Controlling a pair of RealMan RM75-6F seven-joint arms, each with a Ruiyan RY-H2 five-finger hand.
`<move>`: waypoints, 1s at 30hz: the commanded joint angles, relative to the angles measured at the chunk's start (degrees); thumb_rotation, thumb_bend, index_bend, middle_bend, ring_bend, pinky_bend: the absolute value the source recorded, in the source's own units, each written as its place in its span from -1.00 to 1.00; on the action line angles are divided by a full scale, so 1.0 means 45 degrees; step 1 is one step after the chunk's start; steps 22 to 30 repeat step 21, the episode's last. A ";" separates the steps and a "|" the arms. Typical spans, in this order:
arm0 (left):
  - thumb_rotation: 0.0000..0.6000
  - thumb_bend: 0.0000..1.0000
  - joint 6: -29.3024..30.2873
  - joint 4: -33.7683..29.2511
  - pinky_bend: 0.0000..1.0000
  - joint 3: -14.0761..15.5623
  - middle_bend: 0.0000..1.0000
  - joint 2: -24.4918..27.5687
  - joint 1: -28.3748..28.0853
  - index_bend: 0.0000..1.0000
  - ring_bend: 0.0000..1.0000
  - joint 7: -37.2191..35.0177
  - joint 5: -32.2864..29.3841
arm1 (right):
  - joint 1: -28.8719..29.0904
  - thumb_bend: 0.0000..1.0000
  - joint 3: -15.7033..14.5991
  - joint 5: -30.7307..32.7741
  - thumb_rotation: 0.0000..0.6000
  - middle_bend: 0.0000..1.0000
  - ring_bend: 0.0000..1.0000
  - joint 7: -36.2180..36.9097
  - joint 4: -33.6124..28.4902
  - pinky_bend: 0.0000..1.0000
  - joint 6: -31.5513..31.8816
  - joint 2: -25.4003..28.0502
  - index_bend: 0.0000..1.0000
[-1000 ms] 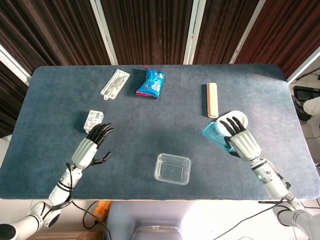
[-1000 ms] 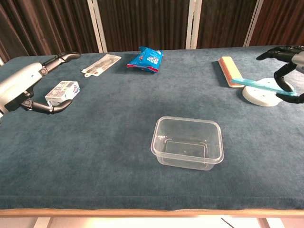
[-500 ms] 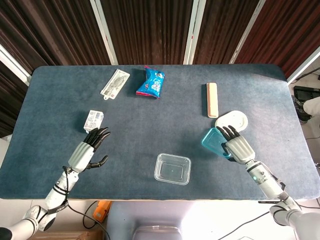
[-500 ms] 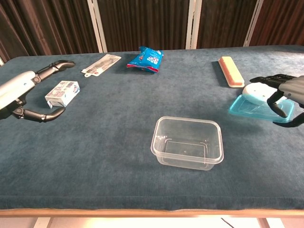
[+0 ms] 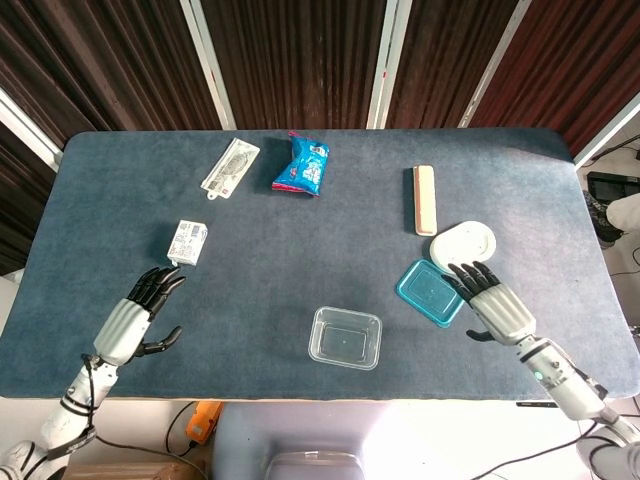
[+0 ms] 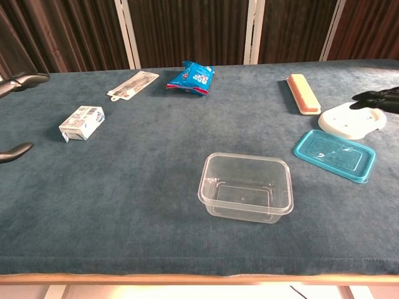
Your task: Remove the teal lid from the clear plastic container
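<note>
Dark wooden panels with pale strips back a blue-carpeted table (image 5: 300, 250) that fills the head view. From above, the teal lid (image 5: 430, 293) lies flat on the cloth toward the right edge, a small gap away from the clear plastic container (image 5: 345, 338), which stands open and empty near the middle of the front edge; the removal looks complete, judging from that gap. The right hand (image 5: 492, 300) hovers just beside the lid with fingers spread and nothing in them, probably so as to clear the lid without dragging it. The left hand (image 5: 135, 315) hangs near the front-left corner, fingers apart and empty, out of the way. A white round dish (image 5: 463, 241) sits touching or nearly touching the lid's far corner, a tan bar (image 5: 424, 199) lies beyond it, and a small white carton (image 5: 187, 241), a flat white packet (image 5: 230, 166) and a blue snack bag (image 5: 303, 165) lie toward the back and left, none obstructing the container. The chest view shows the lid (image 6: 335, 155) resting flat, right of the container (image 6: 246, 187), with only dark fingertips (image 6: 379, 98) of the right hand at the right edge over the dish (image 6: 349, 120), and slivers of the left hand (image 6: 19, 79) at the left edge.
</note>
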 commanded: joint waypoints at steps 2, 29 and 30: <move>1.00 -0.29 -0.0467 -0.4824 -1.00 0.0979 -1.00 0.3522 0.1709 -1.00 -1.00 0.4665 -0.1437 | -0.2298 -0.66 0.0106 0.1317 1.00 -1.00 -1.00 -0.3243 -0.5307 -1.00 0.2562 0.3095 -1.00; 1.00 -0.26 0.1296 -0.6235 -1.00 0.0896 -1.00 0.4079 0.4282 -1.00 -1.00 0.6874 -0.1048 | -0.5370 -0.66 0.0545 0.1773 1.00 -1.00 -1.00 -0.3032 -0.5779 -1.00 0.5311 0.2849 -1.00; 1.00 -0.26 0.1296 -0.6235 -1.00 0.0896 -1.00 0.4079 0.4282 -1.00 -1.00 0.6874 -0.1048 | -0.5370 -0.66 0.0545 0.1773 1.00 -1.00 -1.00 -0.3032 -0.5779 -1.00 0.5311 0.2849 -1.00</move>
